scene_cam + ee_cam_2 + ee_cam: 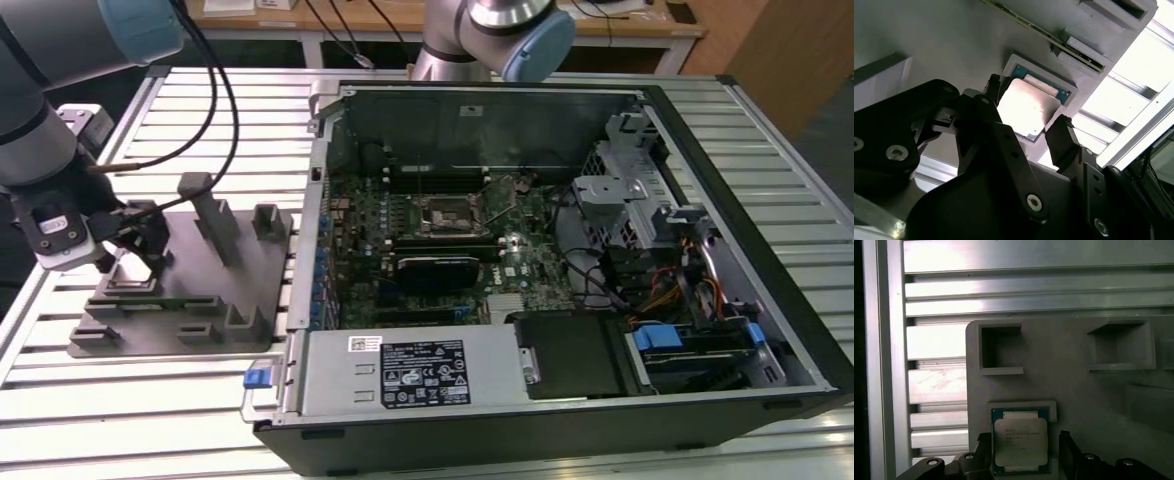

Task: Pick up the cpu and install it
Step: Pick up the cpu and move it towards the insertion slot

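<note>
The jaws stand released and hold nothing. In both wrist views their two black tips straddle the small flat square cpu (1020, 442) (1029, 107) with its shiny silver-white metal top. A gap shows between the chip and the tip on at least one side. The cpu lies flat in a shallow framed recess of the grey plastic tray (1069, 385) (929, 40), with a thin green rim showing around its metal top. That recess sits close to the tray's edge, and beyond the edge the ribbed aluminium counter (934, 385) (1134, 75) runs on.

In the exterior view the jaws hang low over the same recess. There the cpu (130, 281) shows as a pale square near the tray's (200, 300) edge on the exterior view's left. Tall grey upright blocks (214, 215) rise from the tray just beside the jaws. The grey robot arm (34, 120) with a pale blue joint cap carries the jaws down from the upper corner, and a black cable (220, 110) loops beside it.

The tray rests on the counter (200, 110) near its edge on the exterior view's left. Just beside the tray, toward the exterior view's right, an open black computer case (507, 120) lies on its side. Inside it, a green motherboard (521, 260) bears a black square socket frame (447, 212), well apart from the cpu. A second grey arm (501, 30) stands at the counter's far edge behind the case.
</note>
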Available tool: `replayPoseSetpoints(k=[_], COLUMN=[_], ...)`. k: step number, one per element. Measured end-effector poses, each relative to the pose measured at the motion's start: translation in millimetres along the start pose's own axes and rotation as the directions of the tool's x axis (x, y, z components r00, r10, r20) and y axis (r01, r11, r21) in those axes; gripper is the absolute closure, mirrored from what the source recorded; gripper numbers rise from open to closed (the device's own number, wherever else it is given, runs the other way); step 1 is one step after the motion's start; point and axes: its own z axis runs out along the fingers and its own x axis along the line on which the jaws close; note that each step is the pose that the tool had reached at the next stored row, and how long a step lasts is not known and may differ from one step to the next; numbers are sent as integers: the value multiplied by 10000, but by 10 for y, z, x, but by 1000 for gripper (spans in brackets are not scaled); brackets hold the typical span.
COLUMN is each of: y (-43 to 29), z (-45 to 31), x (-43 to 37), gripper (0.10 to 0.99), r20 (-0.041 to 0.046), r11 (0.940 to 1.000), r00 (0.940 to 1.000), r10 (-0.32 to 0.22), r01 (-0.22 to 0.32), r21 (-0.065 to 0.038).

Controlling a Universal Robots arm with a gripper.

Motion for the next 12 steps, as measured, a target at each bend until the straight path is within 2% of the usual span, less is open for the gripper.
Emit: replayPoseSetpoints(k=[12], y=[1], z=[76], x=[3], gripper=[439], r20=[-26], r11=[9989], r00=[9989], r10=[-460], r01=[460], r21=[-13])
